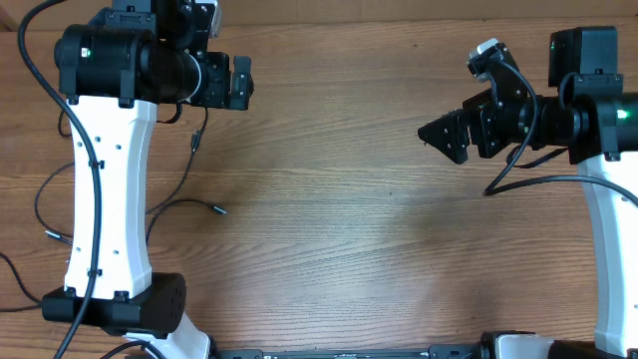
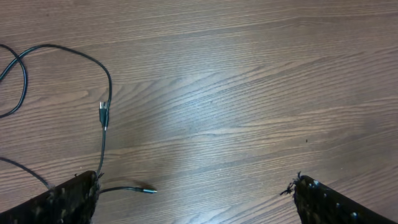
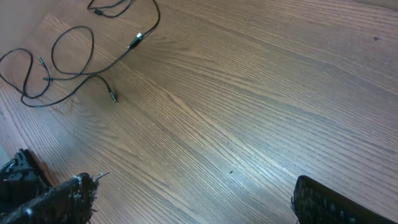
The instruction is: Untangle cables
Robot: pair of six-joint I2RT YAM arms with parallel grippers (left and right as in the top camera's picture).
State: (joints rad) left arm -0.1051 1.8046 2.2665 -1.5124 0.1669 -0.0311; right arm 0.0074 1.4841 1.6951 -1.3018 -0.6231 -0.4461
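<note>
Cables (image 1: 197,140) lie on the left part of the wooden table (image 1: 349,229), just beside my left arm (image 1: 105,189) and partly hidden under it. They are thin black cords in loose loops that cross one another; how many there are I cannot tell, but I count at least 3 free ends. From the left wrist, a flat plug (image 2: 104,113) sits mid-run on 1 strand, and a slim pin plug (image 2: 147,190) ends another near my finger.

My left claw (image 1: 239,82) hangs above the table with its jaws spread fully wide and nothing between them. My right claw (image 1: 444,135) is well apart from the cords, over bare wood, equally wide and empty.

I judge these cords light, limp and a little slick. They should drag easily, and a loop will probably tighten if I pull from the middle. The best hold looks like a strand just behind a plug, where the stiffer collar gives my pads something to bite. I would pinch there, lift gently and draw that end out of its crossing.
</note>
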